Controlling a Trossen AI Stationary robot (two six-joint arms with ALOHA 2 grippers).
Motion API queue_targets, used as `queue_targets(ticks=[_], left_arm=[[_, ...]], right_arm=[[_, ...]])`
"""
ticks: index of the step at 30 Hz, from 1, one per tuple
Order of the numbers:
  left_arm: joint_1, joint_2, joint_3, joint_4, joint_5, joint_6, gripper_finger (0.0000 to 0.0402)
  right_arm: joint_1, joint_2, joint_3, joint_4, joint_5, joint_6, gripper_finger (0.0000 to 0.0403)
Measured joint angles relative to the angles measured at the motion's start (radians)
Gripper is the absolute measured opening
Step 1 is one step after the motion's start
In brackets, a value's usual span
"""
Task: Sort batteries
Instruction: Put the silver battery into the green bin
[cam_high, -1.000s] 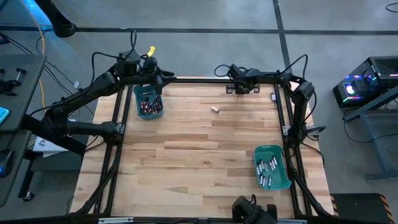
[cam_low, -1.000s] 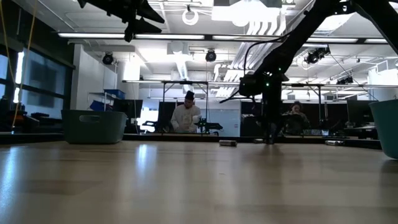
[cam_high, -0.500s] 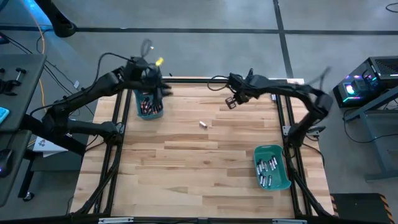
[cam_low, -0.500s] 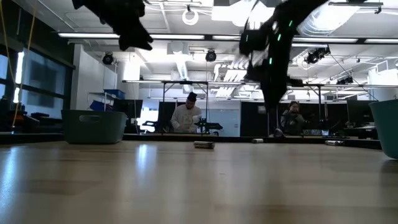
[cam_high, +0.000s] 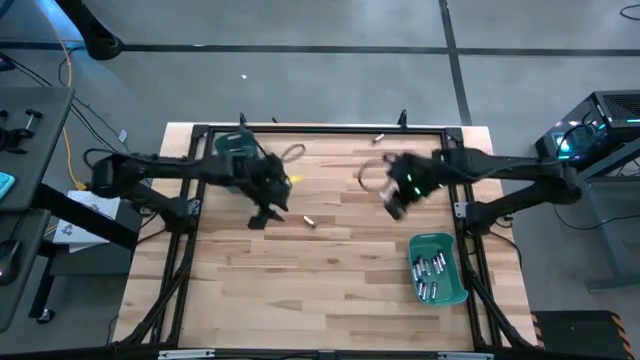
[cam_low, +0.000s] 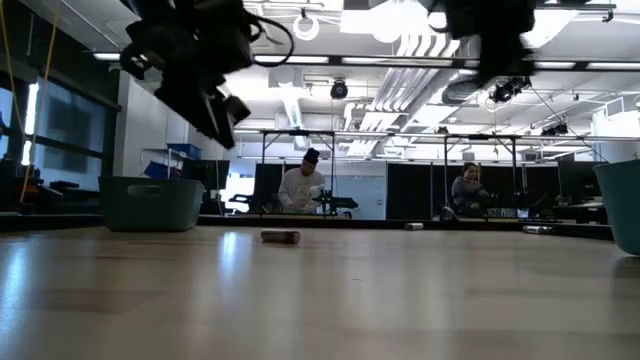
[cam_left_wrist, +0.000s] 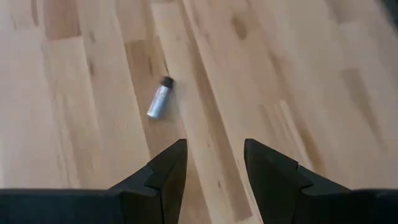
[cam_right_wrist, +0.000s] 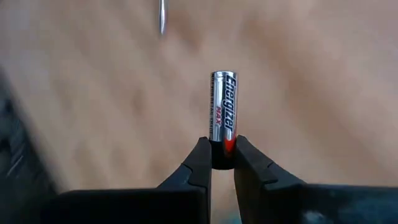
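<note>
Batteries in the near teal rectangular plastic bin (cam_high: 440, 268), silvery-grey cylindrical cells (cam_high: 430, 266) lying loose at the desk's (cam_high: 330, 280) near right edge. Hovering just beyond that bin, the right tool (cam_high: 397, 198), pinching one silvery Energizer battery (cam_right_wrist: 222, 115) by its lower end between nearly closed fingers (cam_right_wrist: 198, 163), cell standing upright out of the tips. Lying bare on the light wooden planks toward mid-desk, a single small silver-and-dark cell (cam_high: 310, 221), also showing ahead of the left tool (cam_left_wrist: 210, 163). Hanging just left of that cell, the left tool (cam_high: 262, 213), fingers parted and holding nothing. Sitting farther back at the left rear corner, a second teal bin (cam_high: 232, 146), partly hidden by the left arm.
</note>
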Motion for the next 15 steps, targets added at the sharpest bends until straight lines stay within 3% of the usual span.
queue_targets(ticks=[6,11,15], left_arm=[[-0.131,0.119,-0.002,0.121,-0.172,-0.105,0.0151],[-0.197,0.195,-0.002,0.127,-0.217,-0.117,0.0162],[-0.229,0.247,-0.002,0.121,-0.219,-0.107,0.0184]], right_arm=[[0.301,-0.09,-0.071,-0.213,-0.25,0.409,0.0022],[0.608,-0.129,-0.155,-0.151,-0.276,0.788,0.0022],[0.768,-0.12,-0.248,-0.076,-0.268,0.974,0.0022]])
